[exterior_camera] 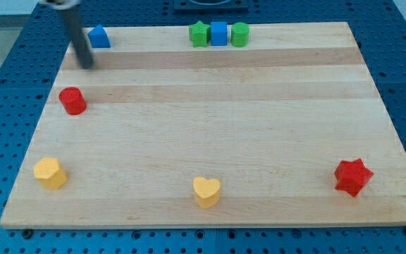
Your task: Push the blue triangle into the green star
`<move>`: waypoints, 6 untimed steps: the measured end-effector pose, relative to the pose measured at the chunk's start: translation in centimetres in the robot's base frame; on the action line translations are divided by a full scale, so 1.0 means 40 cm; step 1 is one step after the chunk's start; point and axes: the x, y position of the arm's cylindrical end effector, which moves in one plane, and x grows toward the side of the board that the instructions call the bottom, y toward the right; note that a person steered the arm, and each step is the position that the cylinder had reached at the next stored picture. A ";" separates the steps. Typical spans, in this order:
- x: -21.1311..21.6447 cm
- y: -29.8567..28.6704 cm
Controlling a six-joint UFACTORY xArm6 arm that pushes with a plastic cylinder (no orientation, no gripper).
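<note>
The blue triangle (99, 37) sits at the top left of the wooden board (210, 134). The green star (199, 34) sits at the top middle, touching a blue cube (219, 33) on its right. My tip (87, 65) is on the board just below and a little left of the blue triangle, apart from it. The rod slants up to the view's top left.
A green cylinder (240, 34) sits right of the blue cube. A red cylinder (72, 101) is at the left, a yellow hexagon (50, 173) at bottom left, a yellow heart (206, 191) at bottom middle, a red star (352, 176) at bottom right.
</note>
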 end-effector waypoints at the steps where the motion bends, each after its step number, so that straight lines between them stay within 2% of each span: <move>1: -0.006 -0.017; 2: -0.062 -0.017; 3: -0.192 -0.018; 4: -0.276 -0.009; 5: -0.259 0.112; 6: -0.235 0.138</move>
